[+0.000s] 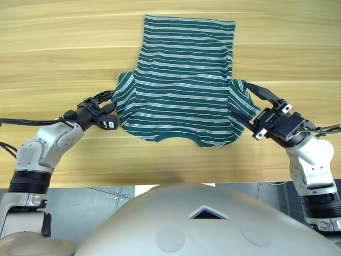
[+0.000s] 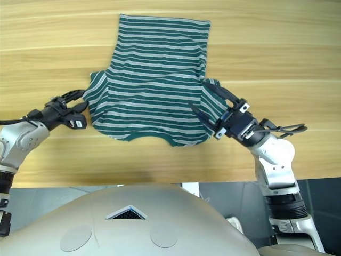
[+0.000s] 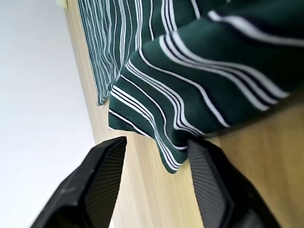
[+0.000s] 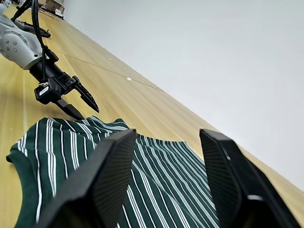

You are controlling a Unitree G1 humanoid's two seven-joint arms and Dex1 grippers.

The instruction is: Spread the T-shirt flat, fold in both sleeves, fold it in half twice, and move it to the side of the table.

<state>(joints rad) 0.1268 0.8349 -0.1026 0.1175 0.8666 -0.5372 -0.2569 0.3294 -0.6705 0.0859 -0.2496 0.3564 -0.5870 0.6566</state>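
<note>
1. Looking down over my arms, I am seeing the T-shirt (image 1: 184, 80), dark green with thin white stripes, lying spread on the wooden table (image 1: 58, 53).
2. Its long axis is running straight away from me. The collar (image 1: 178, 140) is pointing toward the near edge of the table and the straight hem (image 1: 189, 21) is pointing toward the far side.
3. The body is lying mostly flat, with a few soft wrinkles crossing it. Its two short sleeves are sticking out sideways, one toward each of my arms.
4. I am holding my left gripper (image 1: 113, 102) just beside the left sleeve (image 1: 123, 90), low over the wood, with its fingers spread.
5. In the left wrist view, the sleeve's striped corner (image 3: 166, 152) is hanging into the gap between my two fingers (image 3: 102, 180). It is resting against one of them and nothing is pinching it.
6. I am keeping my right gripper (image 1: 238, 99) at the right sleeve (image 1: 246, 106), with its fingers spread wide too. Both fingers are reaching out above the sleeve, the nearer one over its middle, so the sleeve is lying below them without being clamped.
7. From my right wrist, I am looking between those fingers (image 4: 109, 175) across the striped cloth to my left gripper (image 4: 89, 111) on the other side of the shirt.
</note>
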